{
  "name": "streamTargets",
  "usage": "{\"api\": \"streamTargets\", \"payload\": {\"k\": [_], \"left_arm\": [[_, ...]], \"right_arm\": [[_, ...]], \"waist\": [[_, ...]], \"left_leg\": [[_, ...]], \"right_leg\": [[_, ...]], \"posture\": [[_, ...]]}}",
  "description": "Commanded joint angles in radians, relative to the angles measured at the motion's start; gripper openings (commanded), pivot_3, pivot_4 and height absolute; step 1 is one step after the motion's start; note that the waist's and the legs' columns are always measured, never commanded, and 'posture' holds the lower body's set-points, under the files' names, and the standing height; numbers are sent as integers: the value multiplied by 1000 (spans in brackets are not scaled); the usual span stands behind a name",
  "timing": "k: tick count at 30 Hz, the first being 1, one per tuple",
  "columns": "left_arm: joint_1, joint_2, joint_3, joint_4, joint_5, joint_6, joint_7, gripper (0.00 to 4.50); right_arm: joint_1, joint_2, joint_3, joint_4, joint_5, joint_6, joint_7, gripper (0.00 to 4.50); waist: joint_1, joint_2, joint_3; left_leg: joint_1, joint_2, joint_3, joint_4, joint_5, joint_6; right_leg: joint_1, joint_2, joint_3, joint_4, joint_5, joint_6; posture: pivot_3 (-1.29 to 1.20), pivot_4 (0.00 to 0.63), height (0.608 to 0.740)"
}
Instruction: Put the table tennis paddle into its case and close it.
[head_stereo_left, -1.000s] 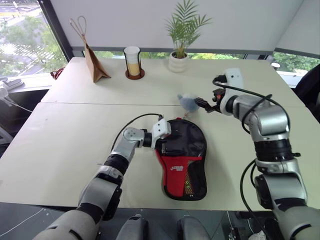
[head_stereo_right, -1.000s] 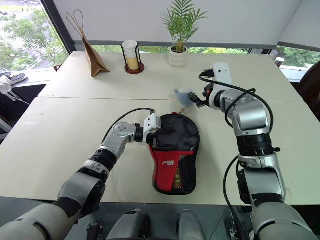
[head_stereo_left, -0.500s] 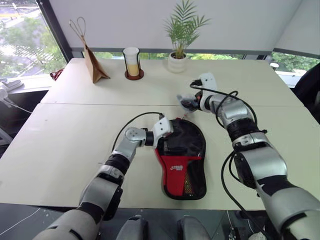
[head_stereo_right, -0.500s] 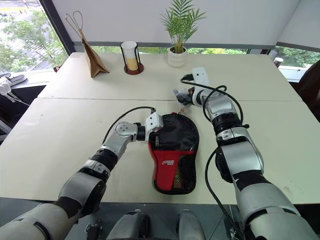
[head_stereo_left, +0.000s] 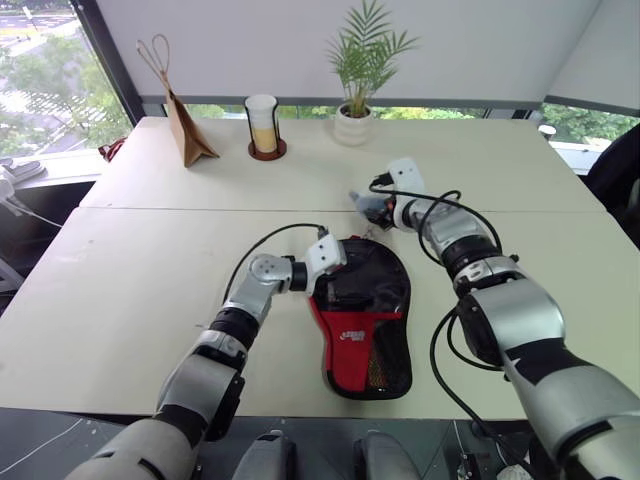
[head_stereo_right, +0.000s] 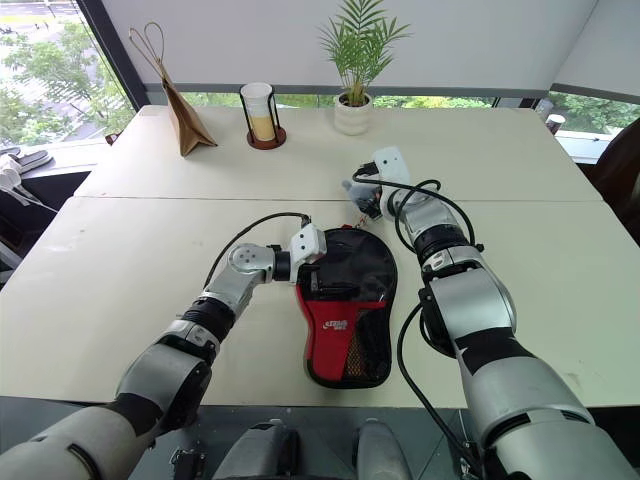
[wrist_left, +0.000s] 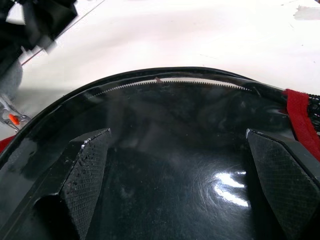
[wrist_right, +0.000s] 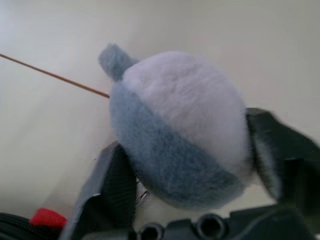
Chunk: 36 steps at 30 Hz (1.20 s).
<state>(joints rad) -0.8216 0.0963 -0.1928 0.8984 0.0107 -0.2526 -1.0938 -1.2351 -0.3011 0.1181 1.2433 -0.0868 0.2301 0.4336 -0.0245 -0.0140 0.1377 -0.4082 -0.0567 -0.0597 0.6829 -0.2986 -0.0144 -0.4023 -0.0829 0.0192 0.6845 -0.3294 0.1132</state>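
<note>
Two grippers are at work around the case (head_stereo_left: 362, 312), which lies flat on the near half of the pale table (head_stereo_left: 130, 270), its rounded black end pointing away from us and its red panel and mesh pocket toward the near edge. We see our left gripper (head_stereo_left: 328, 262) at the case's left shoulder, and in the left wrist view its two fingers (wrist_left: 87, 172) stand spread to their full width over the glossy black surface inside the zip line; that surface may be the table tennis paddle, but we cannot tell it apart from the case's fabric, and the fingers clamp nothing that we can make out. Our right gripper (head_stereo_right: 362, 197) is just beyond the case's far end, and in the right wrist view its fingers (wrist_right: 117, 192) sit on either side of the grey-blue fluffy ball (wrist_right: 177, 130), pressing against its fur, so we take the ball as held. A thin cord runs from the ball toward the case. At the far edge of the table stand a brown paper bag (head_stereo_left: 185, 125), a cup (head_stereo_left: 264, 124) on a dark coaster, and a potted plant (head_stereo_left: 362, 75), all well apart from the case.
</note>
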Motion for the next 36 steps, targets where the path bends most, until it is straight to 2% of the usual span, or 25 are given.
{"api": "streamTargets", "payload": {"k": [1, 3, 4, 12, 17, 23, 36], "left_arm": [[29, 7, -25, 20, 27, 13, 19, 4500], [30, 8, -27, 22, 30, 16, 22, 4500], [32, 9, -28, 22, 31, 18, 22, 4500], [41, 14, -48, 18, 47, 53, 35, 4500], [47, 16, -54, 35, 46, 78, 47, 4500], [52, 16, -53, 49, 42, 92, 54, 4500], [36, 42, -118, 88, 111, 77, 109, 4500]], "right_arm": [[-34, 1, -17, -9, -8, -25, -2, 1160], [-33, -2, -18, -10, -15, -24, 2, 223], [-31, -5, -15, -12, -19, -22, 5, 25], [28, -74, 22, -133, -80, -9, 17, 25], [158, -172, 66, -379, -154, 37, 13, 25], [346, -262, 70, -744, -175, 193, 73, 25], [579, -395, 63, -1196, -170, 431, 205, 25]], "waist": [[0, 0, 0], [0, 0, 0], [0, 0, 0], [2, 0, 0], [7, 1, 0], [9, 1, -1], [14, 2, -1]], "left_leg": [[0, 0, 0, 0, 0, 0], [0, 0, 0, 0, 0, 0], [0, 0, 0, 0, 0, 0], [0, 0, 0, 0, 0, 0], [0, 0, 0, 0, 0, 0], [0, 0, 0, 1, 0, 0], [5, 0, -1, 1, 0, 1]], "right_leg": [[0, 0, 0, 0, 0, 0], [0, 0, 0, 0, 0, 0], [0, 0, 0, 0, 0, 0], [0, 0, 0, 0, 0, 0], [0, 0, 1, 0, 0, 0], [1, 0, 0, 0, 0, 0], [8, 1, 0, -2, 0, 0]], "posture": [[0, 150, 740], [0, 150, 740], [0, 150, 740], [0, 150, 740], [0, 150, 740], [0, 150, 740], [0, 150, 740]]}}
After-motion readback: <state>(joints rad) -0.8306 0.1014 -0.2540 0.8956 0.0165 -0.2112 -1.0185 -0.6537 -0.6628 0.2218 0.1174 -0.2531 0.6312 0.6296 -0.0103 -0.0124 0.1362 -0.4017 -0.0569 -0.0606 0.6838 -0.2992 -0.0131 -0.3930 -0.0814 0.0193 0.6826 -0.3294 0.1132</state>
